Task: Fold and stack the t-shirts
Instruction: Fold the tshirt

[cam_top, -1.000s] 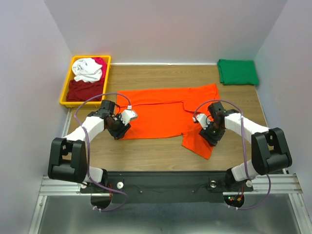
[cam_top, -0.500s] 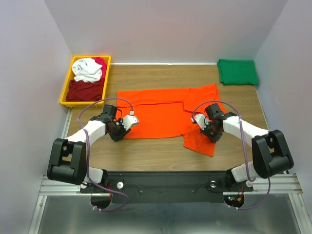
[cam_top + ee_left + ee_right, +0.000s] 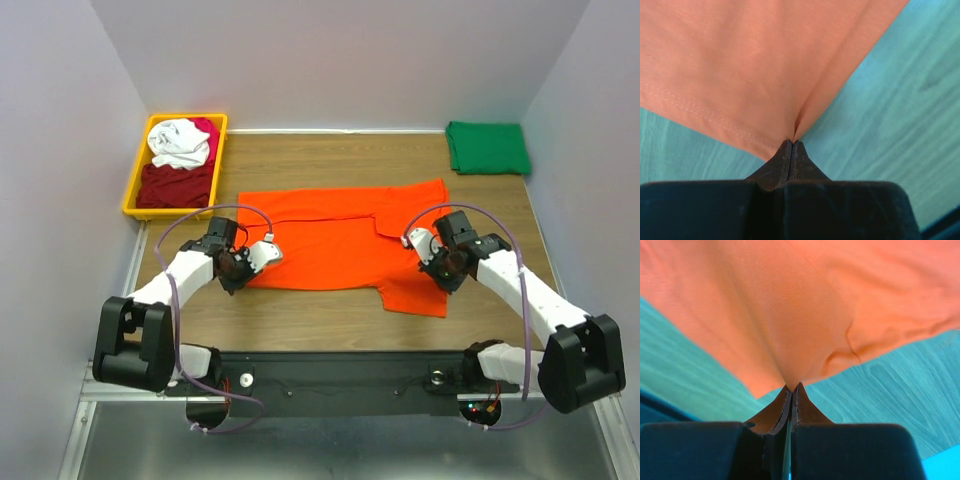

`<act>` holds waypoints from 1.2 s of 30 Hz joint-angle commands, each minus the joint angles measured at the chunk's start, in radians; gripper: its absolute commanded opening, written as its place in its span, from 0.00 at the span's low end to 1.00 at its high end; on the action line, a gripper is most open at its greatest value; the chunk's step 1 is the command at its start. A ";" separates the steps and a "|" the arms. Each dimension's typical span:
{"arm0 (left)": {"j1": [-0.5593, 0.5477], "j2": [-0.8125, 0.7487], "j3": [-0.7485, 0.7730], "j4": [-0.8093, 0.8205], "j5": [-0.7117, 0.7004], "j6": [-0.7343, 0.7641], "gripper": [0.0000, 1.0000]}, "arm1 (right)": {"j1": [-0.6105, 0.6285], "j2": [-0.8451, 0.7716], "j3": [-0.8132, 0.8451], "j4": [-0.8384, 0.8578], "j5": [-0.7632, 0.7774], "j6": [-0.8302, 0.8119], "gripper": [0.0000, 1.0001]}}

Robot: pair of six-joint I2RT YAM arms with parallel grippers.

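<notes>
Overhead view of a wooden table [image 3: 320,315]. An orange shirt [image 3: 330,235] lies spread flat at its centre. The left gripper [image 3: 791,146], jaws pressed together, pinches the shirt's hem corner at 8 o'clock. The right gripper [image 3: 792,389], jaws likewise closed, pinches a bunched fold of the shirt at 4 o'clock, probably a sleeve. A folded green shirt [image 3: 487,147] sits at 1 o'clock, close to the orange one. At 10 o'clock, a yellow bin [image 3: 133,195] holds a white shirt [image 3: 180,142] atop a dark red shirt [image 3: 176,185].
</notes>
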 commanded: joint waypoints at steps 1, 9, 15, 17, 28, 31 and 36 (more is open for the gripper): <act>-0.001 -0.087 0.014 -0.137 0.020 0.045 0.00 | 0.001 -0.088 0.056 -0.109 -0.014 0.017 0.01; 0.014 -0.115 0.112 -0.177 0.026 0.047 0.00 | -0.009 -0.049 0.163 -0.126 0.012 0.009 0.01; 0.031 -0.019 0.243 -0.182 0.055 0.047 0.00 | -0.022 0.070 0.344 -0.106 0.025 -0.045 0.01; 0.045 0.029 0.295 -0.179 0.067 0.048 0.00 | -0.028 0.134 0.405 -0.099 0.026 -0.069 0.01; 0.083 0.314 0.571 -0.190 0.101 0.053 0.00 | -0.122 0.439 0.634 -0.053 0.020 -0.180 0.01; 0.089 0.395 0.640 -0.184 0.109 0.048 0.00 | -0.146 0.508 0.675 -0.039 0.012 -0.195 0.01; 0.098 0.523 0.720 -0.161 0.100 0.038 0.00 | -0.156 0.619 0.721 -0.010 -0.001 -0.203 0.01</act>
